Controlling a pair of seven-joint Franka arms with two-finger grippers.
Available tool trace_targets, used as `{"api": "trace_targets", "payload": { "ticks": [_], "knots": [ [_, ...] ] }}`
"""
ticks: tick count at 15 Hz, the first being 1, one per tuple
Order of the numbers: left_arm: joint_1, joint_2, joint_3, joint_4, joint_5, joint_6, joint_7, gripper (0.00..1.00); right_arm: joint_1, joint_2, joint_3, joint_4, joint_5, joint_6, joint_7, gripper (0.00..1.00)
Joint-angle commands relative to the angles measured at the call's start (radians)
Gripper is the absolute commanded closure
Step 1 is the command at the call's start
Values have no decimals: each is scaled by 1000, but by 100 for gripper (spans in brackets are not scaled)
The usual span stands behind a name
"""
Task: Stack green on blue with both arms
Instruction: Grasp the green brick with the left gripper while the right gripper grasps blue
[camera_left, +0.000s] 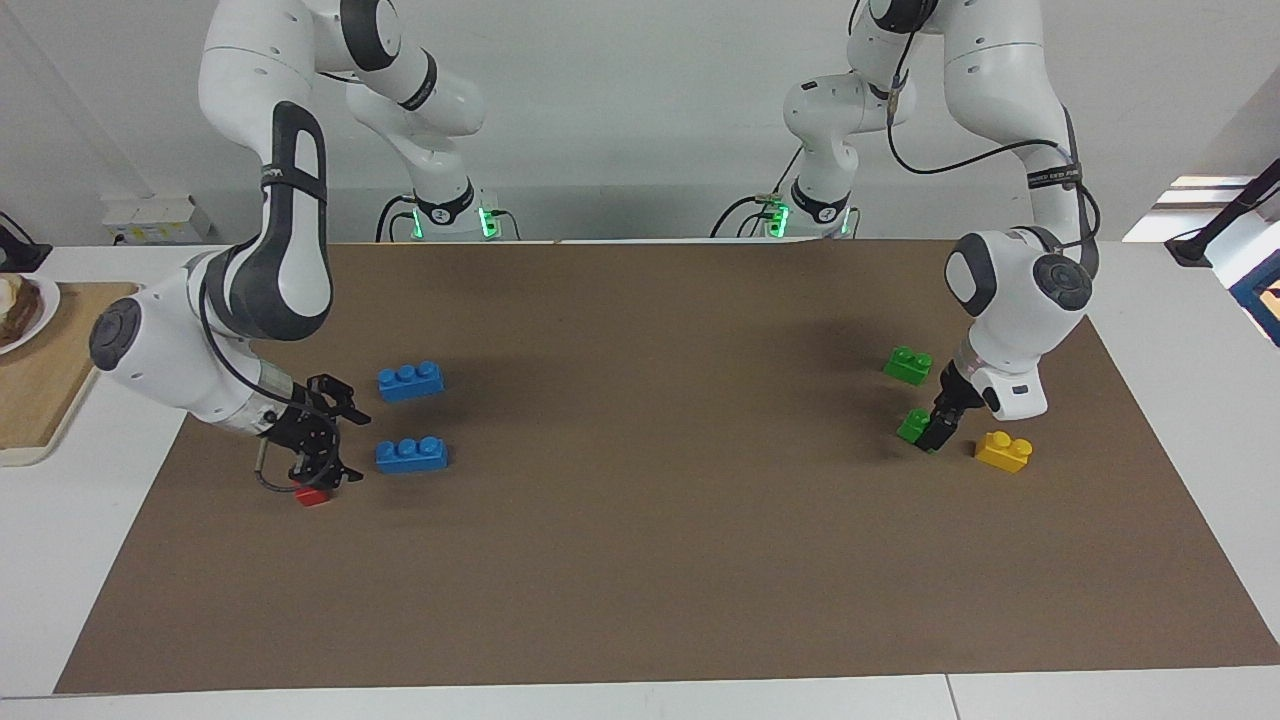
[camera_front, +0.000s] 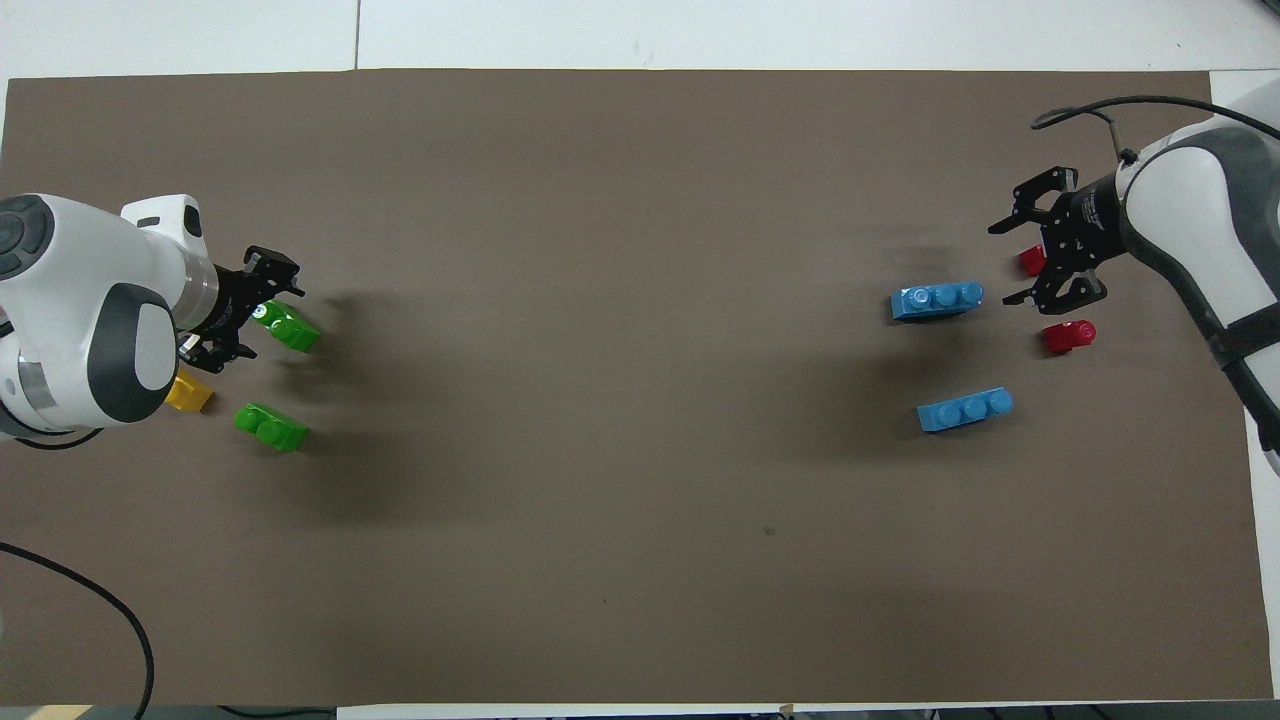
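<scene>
Overhead view shows the left gripper (camera_front: 238, 320) at the frame's left edge, jaws spread around the farther green brick (camera_front: 287, 327), whose long axis runs slantwise down toward lower right; in the facing view that green brick (camera_left: 915, 425) sits at the fingertips, so a squeeze looks imminent. Right gripper (camera_front: 1040, 262), jaws spread and empty, hangs at the right, beside the farther blue brick (camera_front: 936, 299) on the table (camera_front: 640, 500); that blue brick lies nearly level across the frame.

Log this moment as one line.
left hand: open, down at green brick | right hand: open, beside blue brick | stack: not begun
</scene>
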Motion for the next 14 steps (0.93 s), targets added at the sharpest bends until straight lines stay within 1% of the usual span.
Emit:
{"api": "trace_targets", "payload": {
  "ticks": [1, 5, 9, 10, 12, 14],
  "knots": [
    [18, 14, -6, 5, 2, 19, 16, 0, 2, -33, 8, -63, 25, 46, 14, 8],
    [19, 17, -6, -18, 0, 56, 13, 0, 10, -36, 8, -79, 23, 57, 11, 8],
    [20, 17, -6, -24, 0, 58, 3, 0, 21, -45, 8, -131, 23, 137, 11, 8],
    [20, 17, -7, -25, 0, 58, 3, 7, 28, -45, 8, -145, 23, 163, 9, 8],
    [20, 17, -7, -25, 0, 61, 1, 42, 39, -45, 8, -167, 23, 198, 8, 8],
    [16, 17, -7, -25, 0, 65, -2, 100, 41, -43, 8, -179, 23, 213, 6, 8]
  ]
}}
